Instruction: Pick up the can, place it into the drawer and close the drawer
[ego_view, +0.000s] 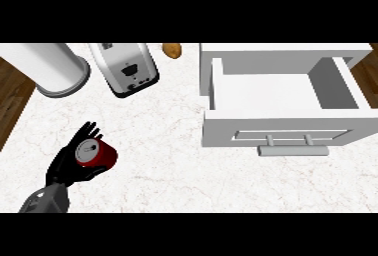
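Note:
A red can (97, 153) with a silver top sits at the lower left of the counter, not yet held by my left hand (70, 165), which is open round it from the left, fingers still stretched out. The white drawer (280, 127) stands pulled open at the right, its inside bare, with a grey handle (293, 149) on its front. My right hand does not show.
A white paper towel roll (50, 67) stands at the back left. A silver toaster (125, 67) lies beside it, and a brown potato-like item (172, 50) sits at the back edge. Wooden floor shows beyond the counter's left edge (11, 105).

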